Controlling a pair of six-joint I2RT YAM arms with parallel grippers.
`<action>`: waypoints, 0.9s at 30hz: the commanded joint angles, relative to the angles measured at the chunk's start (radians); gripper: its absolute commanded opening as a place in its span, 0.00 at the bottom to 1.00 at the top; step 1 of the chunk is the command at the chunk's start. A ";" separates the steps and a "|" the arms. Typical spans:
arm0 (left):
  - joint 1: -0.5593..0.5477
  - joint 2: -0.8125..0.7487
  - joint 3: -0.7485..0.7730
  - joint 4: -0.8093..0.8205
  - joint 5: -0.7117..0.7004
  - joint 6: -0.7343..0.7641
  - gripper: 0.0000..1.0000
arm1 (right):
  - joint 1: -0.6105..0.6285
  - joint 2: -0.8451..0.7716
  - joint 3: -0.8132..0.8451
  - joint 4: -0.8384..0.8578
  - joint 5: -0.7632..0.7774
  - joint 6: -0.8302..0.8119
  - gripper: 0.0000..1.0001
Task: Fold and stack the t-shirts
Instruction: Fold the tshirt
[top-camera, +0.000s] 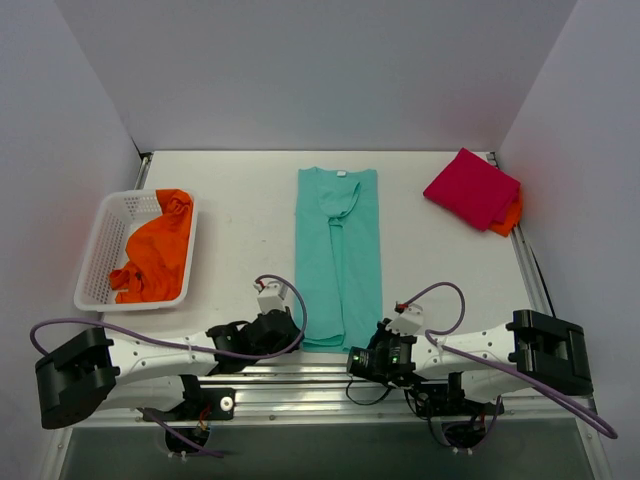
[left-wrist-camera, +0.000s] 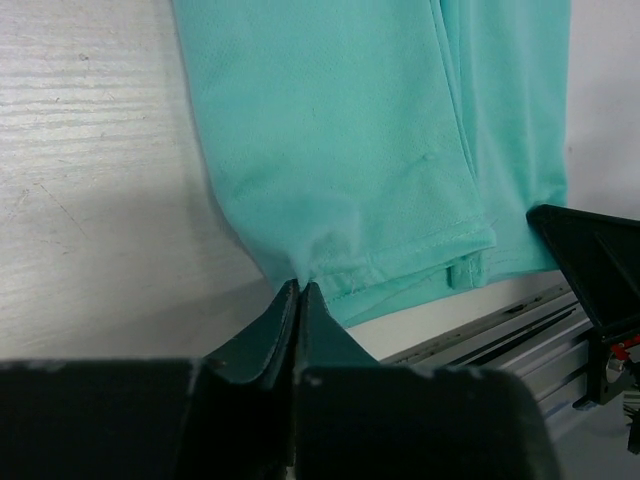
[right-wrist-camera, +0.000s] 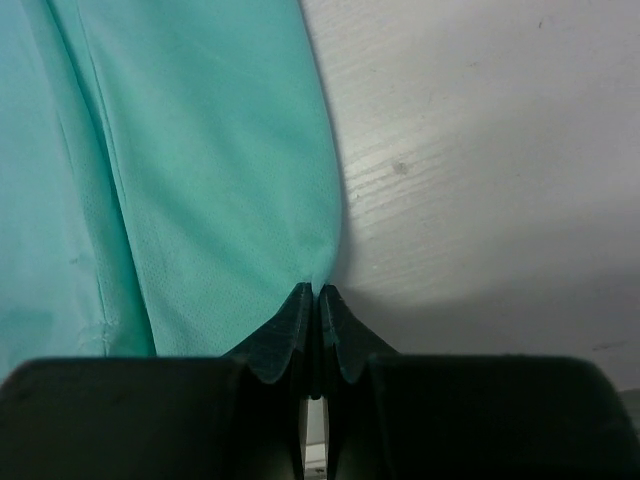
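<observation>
A teal t-shirt (top-camera: 339, 250) lies on the table as a long narrow strip, sides folded in, collar at the far end. My left gripper (top-camera: 294, 333) is shut on its near left hem corner (left-wrist-camera: 300, 268). My right gripper (top-camera: 362, 358) is shut on its near right hem corner (right-wrist-camera: 318, 270). A folded magenta-pink t-shirt (top-camera: 472, 187) lies at the far right on top of a folded orange one (top-camera: 508, 216). Crumpled orange t-shirts (top-camera: 155, 250) fill the white basket at the left.
The white mesh basket (top-camera: 100, 250) stands at the left side of the table. The metal rail (top-camera: 300, 372) runs along the near edge by the arm bases. White walls close in the table on three sides.
</observation>
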 joint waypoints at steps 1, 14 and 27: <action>-0.002 -0.044 0.031 -0.012 0.009 0.005 0.02 | 0.044 -0.003 0.066 -0.190 0.018 0.063 0.00; 0.009 -0.179 0.300 -0.403 -0.062 0.060 0.02 | 0.057 -0.101 0.295 -0.485 0.194 0.046 0.00; 0.221 -0.096 0.478 -0.414 0.081 0.167 0.02 | -0.186 -0.187 0.456 -0.353 0.266 -0.404 0.00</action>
